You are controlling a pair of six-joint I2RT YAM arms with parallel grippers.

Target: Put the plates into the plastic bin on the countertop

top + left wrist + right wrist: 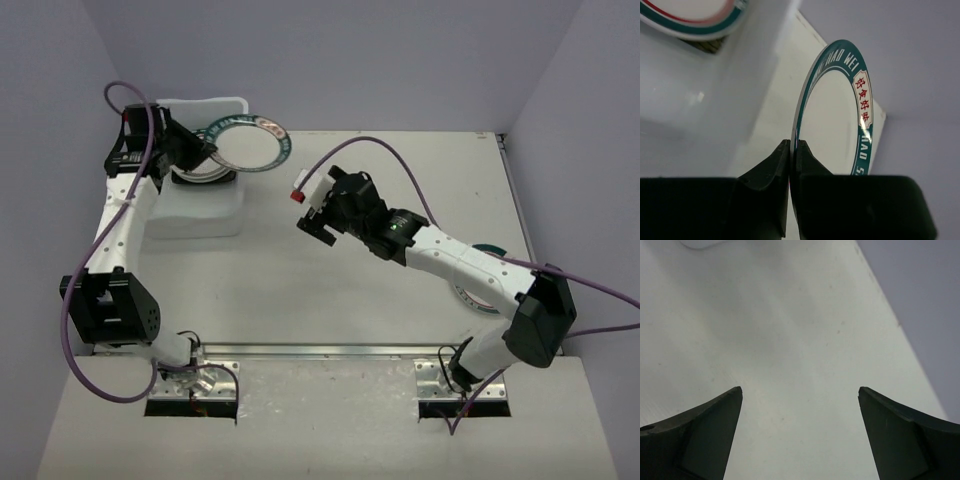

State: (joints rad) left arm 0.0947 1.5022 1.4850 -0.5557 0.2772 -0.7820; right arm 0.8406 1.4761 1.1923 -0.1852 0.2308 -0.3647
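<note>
Upper left of the top view: plate [245, 143], clamped at its rim by the left end effector [205, 157], overhangs the right wall of the bin [200, 222], whose interior lies lower left. The left wrist view plainly shows a second plate [690, 20] inside. Right end effector [315, 218] gapes wide, empty, over the table [300, 300].

- The plate [840, 115] at the plastic bin's [195, 215] far right corner: white centre, teal rim band with white lettering, red characters on a white patch.
- A second plate [690, 17] inside the bin: white, with a teal rim and a thin red line just within it.
- The plastic bin: milky translucent white, unpatterned.
- The countertop [300, 290] right of the bin: plain pale off-white.
- Left gripper [791, 150] and right gripper [800, 395]: black.
- Cable [372, 140] right of the bin: purple.
- Small tag [297, 196] right of the bin: red.
</note>
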